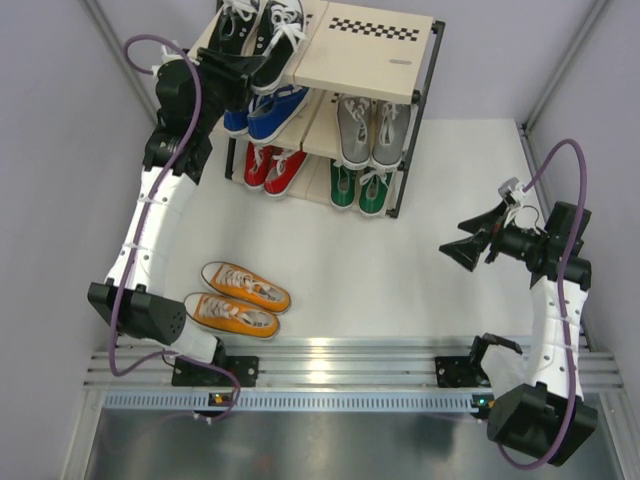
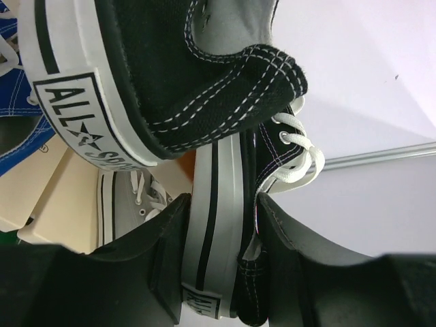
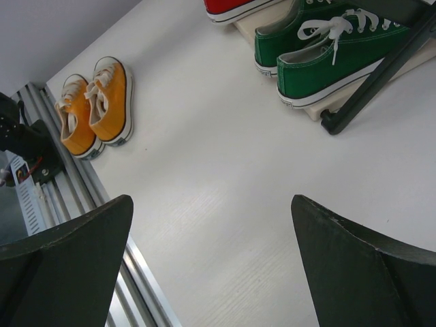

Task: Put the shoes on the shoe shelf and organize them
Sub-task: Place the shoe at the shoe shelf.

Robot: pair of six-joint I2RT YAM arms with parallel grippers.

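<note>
Table (image 1: 400,270): white; the orange pair (image 1: 240,300) lies on it near the left arm's base, well apart from the rack and not yet shelved.
Shoe shelf (image 1: 370,60): three tiers. Blue and grey pairs sit in the middle, red and green at the bottom. The right half of the top panel is bare, beside its checkered strip (image 1: 375,30).
Held black sneaker (image 2: 225,170): at the left of the top tier, heel toward the front edge. If it is let go with the heel overhanging, I judge it could tip off.
Second black sneaker (image 2: 170,61): just beside the held one. A sideways push while seating could shove it askew or off the side.
Left gripper (image 2: 221,225): clamped on the held sneaker's heel end, sole wall against one finger and canvas against the other. So narrow a bite could let the shoe twist.
Right gripper (image 3: 211,204): jaws spread wide, holding nothing, hovering over the table.
Heel patch (image 2: 82,122): reads "ALL", a star, then a word starting "S" that is cut off.
</note>
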